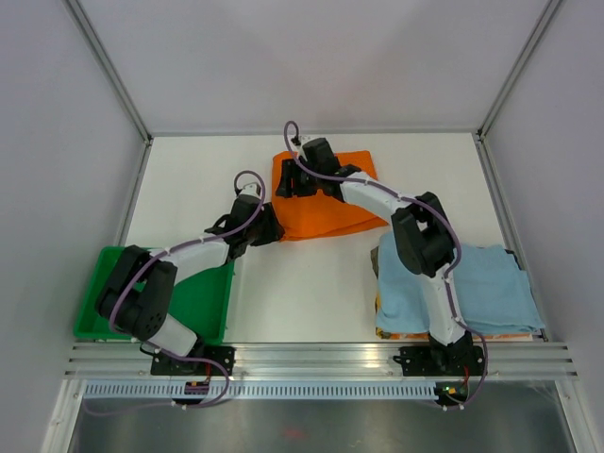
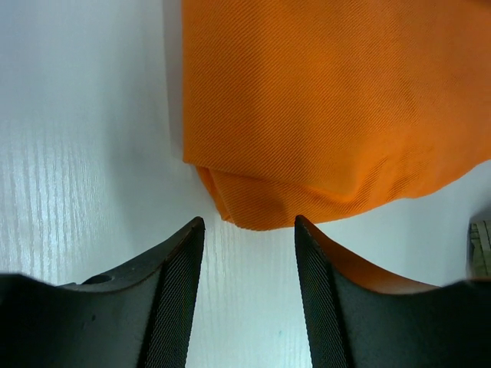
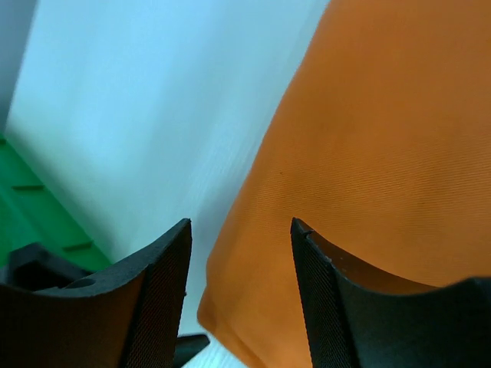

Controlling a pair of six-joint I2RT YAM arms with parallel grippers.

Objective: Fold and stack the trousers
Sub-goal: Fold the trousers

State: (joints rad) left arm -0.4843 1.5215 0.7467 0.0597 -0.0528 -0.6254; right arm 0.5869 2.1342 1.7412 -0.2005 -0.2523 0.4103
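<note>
The orange trousers lay folded into a compact block toward the far middle of the white bench, flat on the surface. Both arms were reaching in over them.

The left gripper sat low at the near-left corner of the fold. Its jaws stood parted with a clear gap, and nothing was between them, only bare bench. The rounded corner of the cloth lay just beyond the fingertips, very close, though whether it touched them couldn't be told from the wrist view.

The right gripper was over the far-left part of the trousers. Its jaws were also released and well apart, gripping nothing. The left edge of the fabric ran beneath the gap: orange under the one finger, white bench under the other. Whether the tips brushed the cloth was not clear.

Off to the left at the near edge sat the green tray, well apart from the trousers. On the right a light blue cloth lay spread over a strip of orange showing at its near edge.
</note>
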